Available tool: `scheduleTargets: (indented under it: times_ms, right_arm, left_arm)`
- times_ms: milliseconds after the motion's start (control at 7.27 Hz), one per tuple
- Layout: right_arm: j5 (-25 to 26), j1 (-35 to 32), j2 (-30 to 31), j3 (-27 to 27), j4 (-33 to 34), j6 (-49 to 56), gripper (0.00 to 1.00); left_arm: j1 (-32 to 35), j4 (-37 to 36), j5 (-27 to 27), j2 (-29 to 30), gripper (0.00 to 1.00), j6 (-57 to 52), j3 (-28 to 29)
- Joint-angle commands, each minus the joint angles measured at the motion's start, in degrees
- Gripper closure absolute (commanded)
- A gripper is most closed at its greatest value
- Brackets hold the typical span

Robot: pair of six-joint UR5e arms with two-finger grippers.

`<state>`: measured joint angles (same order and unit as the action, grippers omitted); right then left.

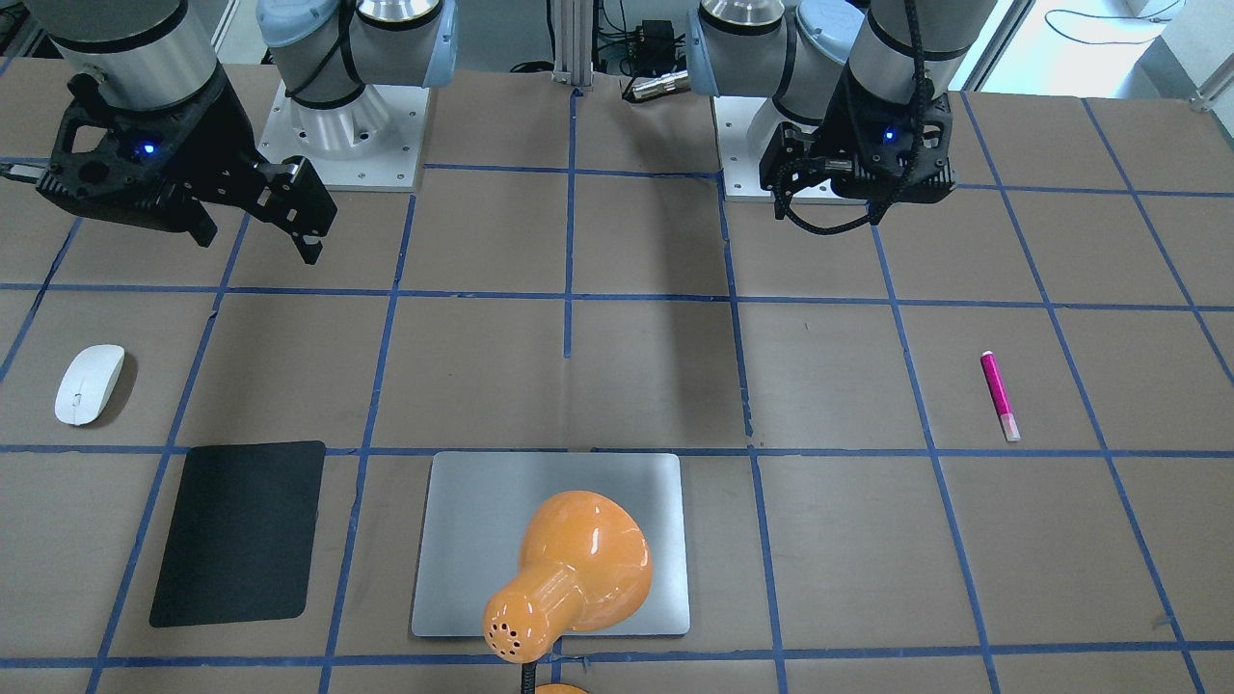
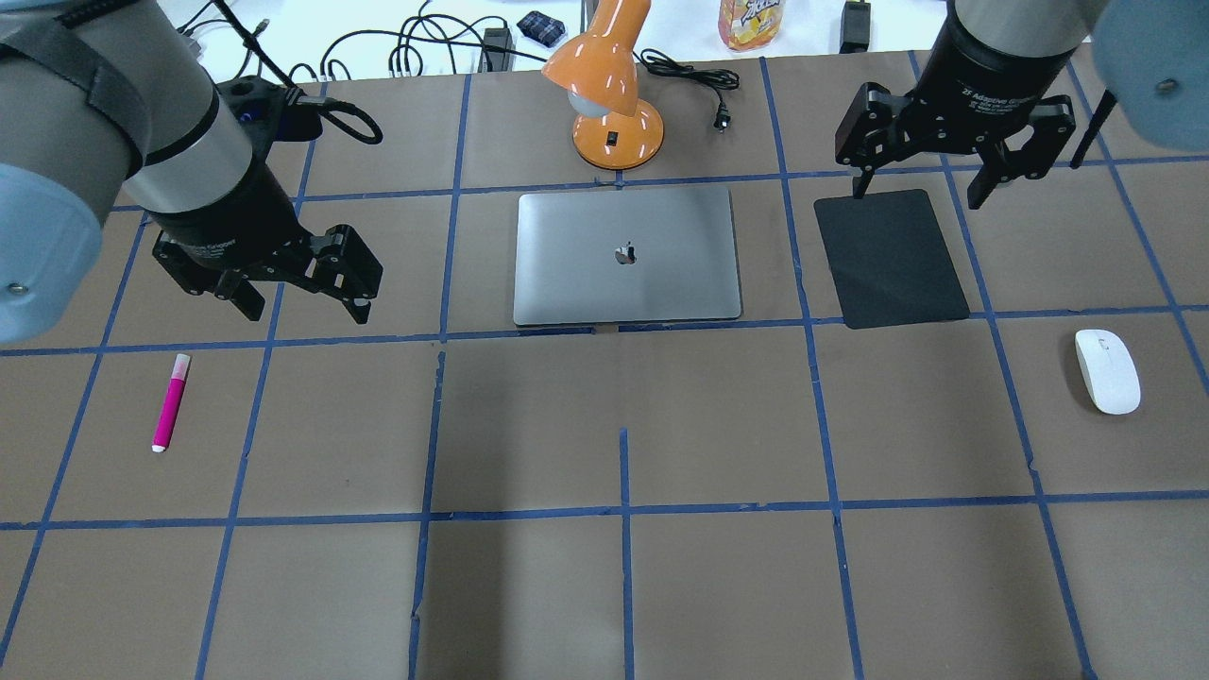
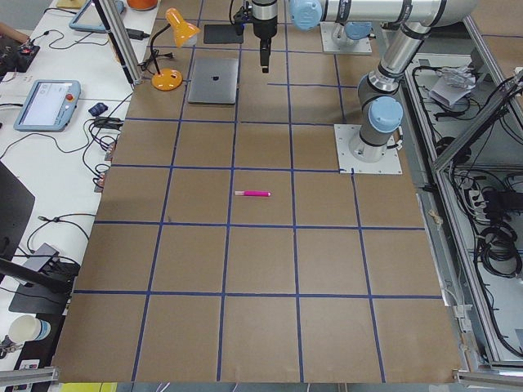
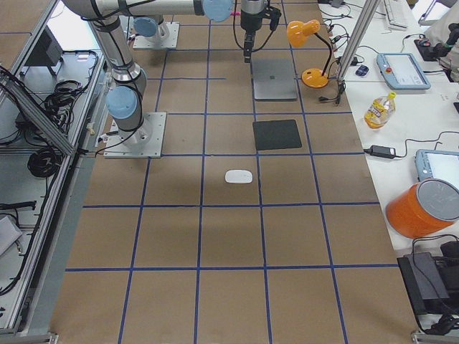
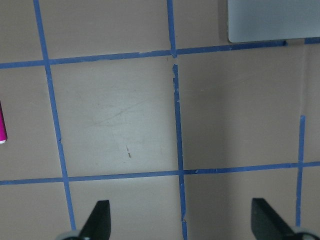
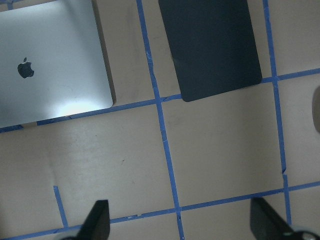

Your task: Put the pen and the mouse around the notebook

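Observation:
The pink pen (image 2: 171, 401) lies on the brown table at my far left, also seen as the pen (image 1: 1000, 395). My left gripper (image 2: 307, 307) hangs open and empty above the table, up and to the right of it; the left wrist view catches only the pen's edge (image 5: 2, 125). The white mouse (image 2: 1107, 370) rests at my far right. My right gripper (image 2: 914, 184) hovers open above the table, short of the near edge of the black mat (image 2: 891, 257). The silver notebook (image 2: 625, 255) lies closed in the middle, far side.
An orange desk lamp (image 2: 604, 94) stands just behind the notebook, its shade leaning over it. Cables, a bottle and small devices sit on the white bench beyond the table. Blue tape lines grid the brown surface.

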<state>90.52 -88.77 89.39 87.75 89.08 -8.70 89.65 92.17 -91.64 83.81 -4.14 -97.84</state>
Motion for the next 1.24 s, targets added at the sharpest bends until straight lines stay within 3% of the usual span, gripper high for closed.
scheduleTargets:
  times_ms: [0,550,1101]
  right_arm:
    - [0.27,0.17,-0.09,-0.12,-0.04,0.00,0.00]
    - [0.54,4.28,-2.10,-3.18,-2.31,3.68,0.00]
    - [1.67,21.07,-5.35,-3.73,-4.09,22.20,0.00]
  left_arm:
    - [0.00,-0.06,-0.03,-0.22,0.00,-0.17,-1.12]
    - [0.00,-1.38,0.23,-1.10,0.00,-0.17,-1.91]
    - [0.00,-3.04,0.49,-0.74,0.00,-0.43,-4.01]
